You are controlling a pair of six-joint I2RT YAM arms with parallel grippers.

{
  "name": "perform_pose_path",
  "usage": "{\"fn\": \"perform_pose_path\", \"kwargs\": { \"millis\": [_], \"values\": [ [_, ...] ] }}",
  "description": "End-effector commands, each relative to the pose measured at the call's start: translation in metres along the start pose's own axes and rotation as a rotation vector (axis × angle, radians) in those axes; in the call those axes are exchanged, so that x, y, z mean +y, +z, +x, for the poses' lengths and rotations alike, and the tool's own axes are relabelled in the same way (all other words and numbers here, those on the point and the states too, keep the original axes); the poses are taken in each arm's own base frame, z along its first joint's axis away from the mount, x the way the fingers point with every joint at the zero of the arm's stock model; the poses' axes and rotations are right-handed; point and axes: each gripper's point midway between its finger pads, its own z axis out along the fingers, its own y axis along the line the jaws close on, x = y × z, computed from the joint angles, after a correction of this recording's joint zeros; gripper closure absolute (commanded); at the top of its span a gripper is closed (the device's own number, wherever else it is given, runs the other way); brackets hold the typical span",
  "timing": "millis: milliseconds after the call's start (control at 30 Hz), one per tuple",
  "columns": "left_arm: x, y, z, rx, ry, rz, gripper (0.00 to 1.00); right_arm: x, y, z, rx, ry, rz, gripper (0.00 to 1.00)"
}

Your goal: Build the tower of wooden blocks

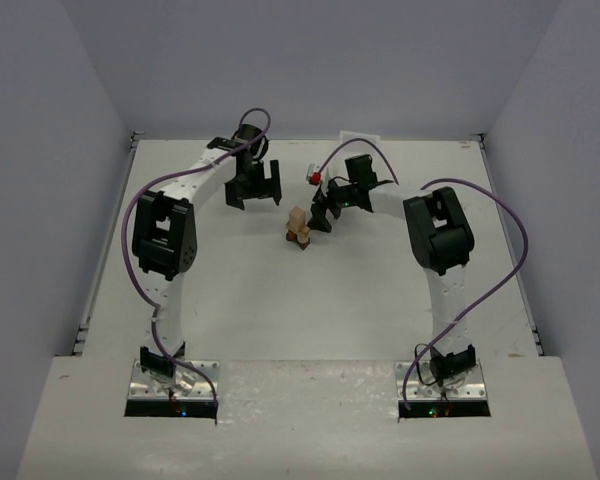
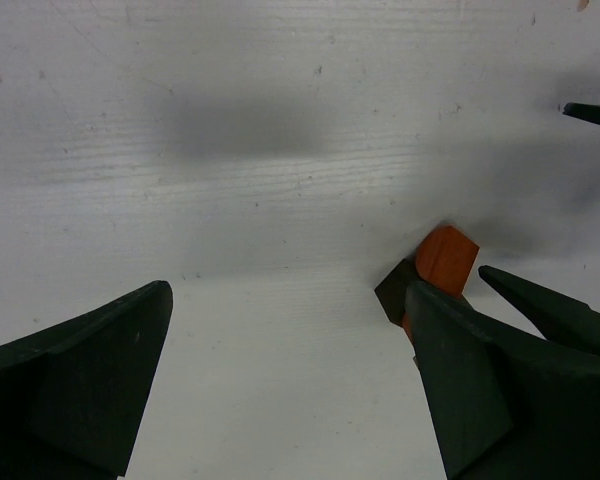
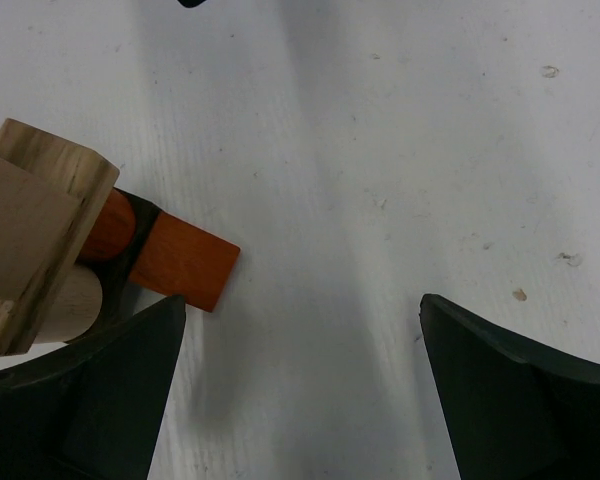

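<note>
The wood block tower (image 1: pixel 299 227) stands mid-table between the two arms, a light tan block on top of orange-brown and dark pieces. In the right wrist view the tan top block (image 3: pixel 35 235) sits over an orange-brown flat bar (image 3: pixel 185 263) and rounded pieces at the left edge. My right gripper (image 1: pixel 325 217) is open and empty just right of the tower, with bare table between its fingers (image 3: pixel 300 400). My left gripper (image 1: pixel 254 195) is open and empty to the tower's upper left. An orange block (image 2: pixel 446 258) peeks past its right finger.
White table (image 1: pixel 310 320) walled by grey panels on the left, back and right. A small red and white fitting sits on the right gripper. Purple cables loop over both arms.
</note>
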Motion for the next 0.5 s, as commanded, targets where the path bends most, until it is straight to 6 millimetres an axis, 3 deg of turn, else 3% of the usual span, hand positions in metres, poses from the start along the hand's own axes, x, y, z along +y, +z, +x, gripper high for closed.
{"fn": "perform_pose_path", "kwargs": {
  "millis": [0, 167, 300, 467],
  "values": [
    [-0.009, -0.023, -0.012, -0.072, 0.026, 0.038, 0.0, -0.003, 0.005, -0.028, -0.069, -0.056, -0.016, 0.01],
    [-0.01, -0.021, -0.01, -0.067, 0.025, 0.042, 0.0, -0.007, 0.006, -0.033, -0.091, -0.032, 0.008, 0.01],
    [-0.009, -0.021, -0.009, -0.064, 0.026, 0.037, 0.0, 0.0, 0.011, -0.036, -0.124, 0.001, -0.041, 0.01],
    [-0.008, -0.021, -0.01, -0.068, 0.029, 0.032, 0.0, 0.002, 0.014, -0.029, -0.113, 0.004, -0.049, 0.01]
  ]
}}
